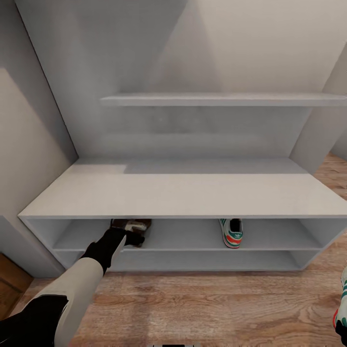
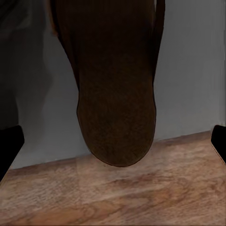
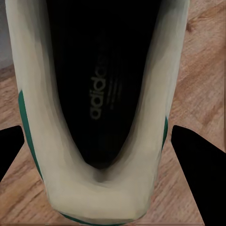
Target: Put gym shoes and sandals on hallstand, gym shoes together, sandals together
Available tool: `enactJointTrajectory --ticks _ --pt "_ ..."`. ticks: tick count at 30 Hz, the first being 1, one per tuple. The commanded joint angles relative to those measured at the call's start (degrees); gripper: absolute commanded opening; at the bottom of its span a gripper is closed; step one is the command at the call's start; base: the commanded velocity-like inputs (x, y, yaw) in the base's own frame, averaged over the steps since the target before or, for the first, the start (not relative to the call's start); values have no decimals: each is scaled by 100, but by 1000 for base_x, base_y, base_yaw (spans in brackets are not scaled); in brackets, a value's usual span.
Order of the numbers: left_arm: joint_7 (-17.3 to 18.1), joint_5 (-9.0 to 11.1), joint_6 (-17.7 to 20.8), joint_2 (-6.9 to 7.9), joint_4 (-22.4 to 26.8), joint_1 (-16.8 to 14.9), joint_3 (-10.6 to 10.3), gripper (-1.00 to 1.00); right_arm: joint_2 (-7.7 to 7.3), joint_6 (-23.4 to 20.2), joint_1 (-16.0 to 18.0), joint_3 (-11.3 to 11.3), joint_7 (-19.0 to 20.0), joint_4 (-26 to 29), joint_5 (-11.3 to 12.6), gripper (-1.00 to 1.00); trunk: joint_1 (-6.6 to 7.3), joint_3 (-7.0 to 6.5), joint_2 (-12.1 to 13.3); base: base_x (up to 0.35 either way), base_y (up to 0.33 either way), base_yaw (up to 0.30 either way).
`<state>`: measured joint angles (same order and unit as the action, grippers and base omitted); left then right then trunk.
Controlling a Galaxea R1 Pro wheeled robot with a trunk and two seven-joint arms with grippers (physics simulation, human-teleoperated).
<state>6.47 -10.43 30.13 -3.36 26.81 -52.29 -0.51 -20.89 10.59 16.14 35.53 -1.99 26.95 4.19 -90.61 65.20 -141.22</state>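
Free of the open left gripper (image 1: pixel 129 237), a dark brown leather-look sandal (image 1: pixel 131 226) rests on the pale grey hallstand's (image 1: pixel 183 195) upper tier; the right gripper (image 3: pixel 99 141) clasps a white green-striped gym shoe (image 3: pixel 101 188).

Hallstand (image 1: pixel 183 195) shelf: gym shoe (image 1: pixel 232 233), sandal (image 1: pixel 135 227).

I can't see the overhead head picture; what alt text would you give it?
The left arm reaches into the upper tier of a pale grey rack, its tool at a brown sandal. A white sneaker sits further right on that tier; another sneaker shows at the right edge above the wood floor.
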Motion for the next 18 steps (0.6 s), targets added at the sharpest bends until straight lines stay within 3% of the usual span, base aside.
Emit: enactJointTrajectory --ticks 1,12,18 --pt "42 -58 -43 1 8 4 -2 100 -1 22 3 -2 5 -5 47 -100 3 5 -2 -249 0 0" --pt "35 -48 -171 2 15 25 1 100 3 26 3 -2 5 -5 47 -100 3 5 -2 -321 0 0" --pt "19 -27 -830 4 -17 367 24 100 4 27 3 -2 4 -11 47 -100 3 5 -2 -337 0 0"
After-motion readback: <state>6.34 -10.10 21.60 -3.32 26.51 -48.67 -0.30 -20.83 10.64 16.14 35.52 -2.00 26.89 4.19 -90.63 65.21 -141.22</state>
